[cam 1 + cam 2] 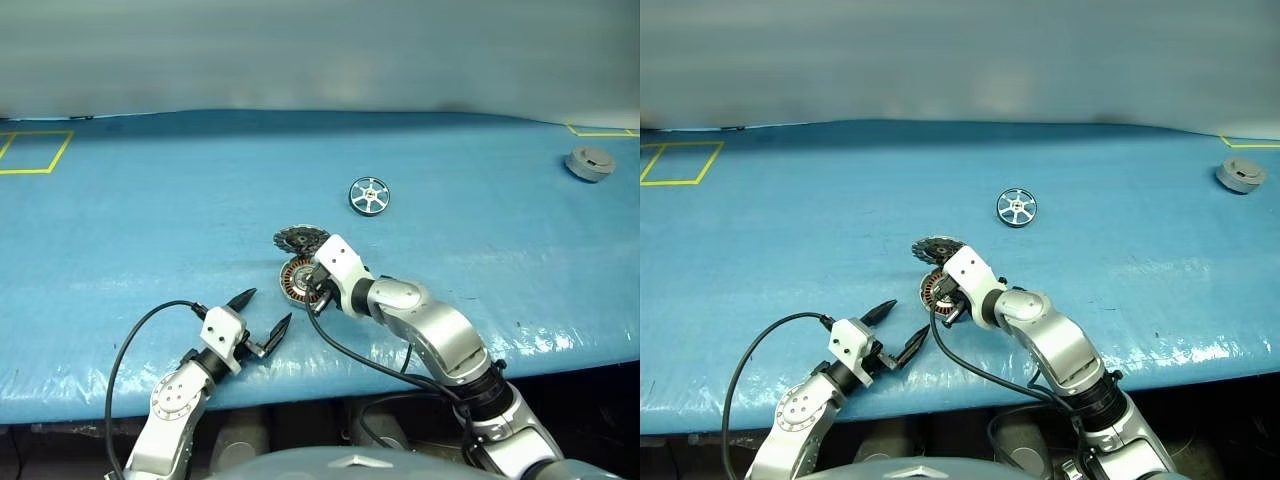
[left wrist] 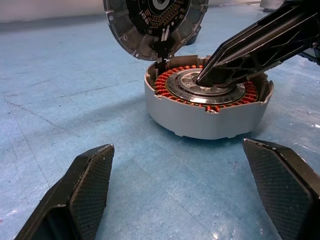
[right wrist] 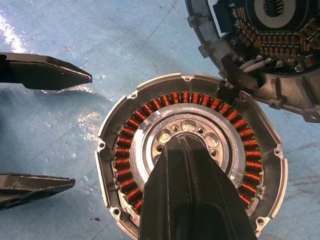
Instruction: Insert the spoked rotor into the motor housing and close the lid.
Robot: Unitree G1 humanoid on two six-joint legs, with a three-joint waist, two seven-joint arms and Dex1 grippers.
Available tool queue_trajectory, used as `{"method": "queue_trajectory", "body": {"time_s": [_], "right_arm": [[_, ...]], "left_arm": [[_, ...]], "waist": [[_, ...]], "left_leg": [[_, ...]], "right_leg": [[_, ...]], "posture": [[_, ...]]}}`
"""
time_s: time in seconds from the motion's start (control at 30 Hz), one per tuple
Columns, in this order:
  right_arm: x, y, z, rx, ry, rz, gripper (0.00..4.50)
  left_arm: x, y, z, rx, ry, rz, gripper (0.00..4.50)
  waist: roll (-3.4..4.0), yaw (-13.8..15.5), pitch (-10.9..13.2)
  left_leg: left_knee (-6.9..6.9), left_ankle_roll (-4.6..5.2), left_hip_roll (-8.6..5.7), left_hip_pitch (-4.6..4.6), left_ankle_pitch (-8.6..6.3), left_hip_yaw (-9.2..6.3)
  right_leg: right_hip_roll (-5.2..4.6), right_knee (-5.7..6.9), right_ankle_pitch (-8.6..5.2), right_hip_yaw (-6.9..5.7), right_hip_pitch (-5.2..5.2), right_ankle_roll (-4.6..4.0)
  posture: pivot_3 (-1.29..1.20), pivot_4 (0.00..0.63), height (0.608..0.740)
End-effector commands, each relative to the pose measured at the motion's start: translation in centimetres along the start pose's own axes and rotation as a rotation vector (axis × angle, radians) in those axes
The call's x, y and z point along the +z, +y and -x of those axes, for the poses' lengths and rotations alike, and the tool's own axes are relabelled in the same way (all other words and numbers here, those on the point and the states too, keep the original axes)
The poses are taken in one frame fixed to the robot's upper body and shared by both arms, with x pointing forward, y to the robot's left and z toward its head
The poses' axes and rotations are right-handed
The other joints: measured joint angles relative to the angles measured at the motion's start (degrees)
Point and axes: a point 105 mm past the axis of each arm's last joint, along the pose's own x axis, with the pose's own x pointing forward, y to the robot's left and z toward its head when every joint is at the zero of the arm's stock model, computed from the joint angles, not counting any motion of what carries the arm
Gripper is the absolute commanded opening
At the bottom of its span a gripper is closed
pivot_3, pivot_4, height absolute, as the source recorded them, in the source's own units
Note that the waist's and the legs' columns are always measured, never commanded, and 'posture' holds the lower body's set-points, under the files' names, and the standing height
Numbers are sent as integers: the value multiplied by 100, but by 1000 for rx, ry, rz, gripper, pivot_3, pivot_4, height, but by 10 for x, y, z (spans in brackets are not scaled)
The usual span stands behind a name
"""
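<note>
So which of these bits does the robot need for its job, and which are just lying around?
For the job:
- motor housing, open, with copper windings
- lid, tilted up behind the housing
- spoked rotor, alone farther back on the table

Just lying around:
- small grey round part, near the far right corner
- yellow tape square, far left

A: What stands around the motor housing [image 1: 297, 279]?

B: The right gripper [image 3: 192, 150], fingers pressed together, sits over its middle, blocking the way in from above and from the robot's right. The lid [image 1: 300, 239] leans just behind it, touching the far rim.

A: And the near side?

B: Bare bench [image 1: 120, 230] lies between the motor housing and the left gripper [image 1: 266, 314], whose fingers are spread wide. The far-left side of the motor housing is bare too.

A: Further out?

B: The spoked rotor [image 1: 369, 195] lies well beyond the motor housing, to the right; a grey round part [image 1: 589, 163] lies far right.
</note>
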Motion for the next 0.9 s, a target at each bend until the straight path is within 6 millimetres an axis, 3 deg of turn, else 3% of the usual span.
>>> {"method": "queue_trajectory", "body": {"time_s": [0.03,0.23,0.37,0.47,0.6,0.77,0.9], "right_arm": [[2,5,-1,21,-16,-7,19],[21,2,13,54,-106,-38,19],[39,-7,41,81,-191,-35,19],[36,-25,62,47,-159,19,19],[15,-73,79,-149,31,160,19],[25,-150,77,-471,53,194,19],[34,-175,61,-532,80,300,19]], "left_arm": [[6,-5,-2,-8,-29,-3,4500],[9,-6,-2,-4,-41,-1,4500],[9,-4,1,5,-37,-5,4500],[9,-2,2,10,-34,-7,4500],[8,-1,3,10,-29,-11,4500],[8,-2,1,-6,-24,-11,4500],[9,-2,-1,-18,-26,-18,4500]], "waist": [[0,0,0],[0,2,0],[0,2,0],[0,10,1],[1,12,1],[1,-46,2],[3,-25,3]], "left_leg": [[0,0,0,0,0,0],[0,0,1,0,0,-1],[1,0,0,-1,0,-5],[2,0,0,0,0,-6],[3,1,-3,0,0,-2],[4,2,3,8,0,17],[1,2,2,2,1,24]], "right_leg": [[0,0,0,0,0,0],[0,0,0,0,0,0],[-2,-1,0,1,1,1],[-2,-2,0,0,3,1],[-10,-5,0,0,1,0],[3,2,7,1,-1,-11],[6,2,8,3,-5,-12]], "posture": [[0,150,740],[0,150,740],[0,150,740],[0,150,740],[0,150,740],[0,150,740],[0,150,740]]}}
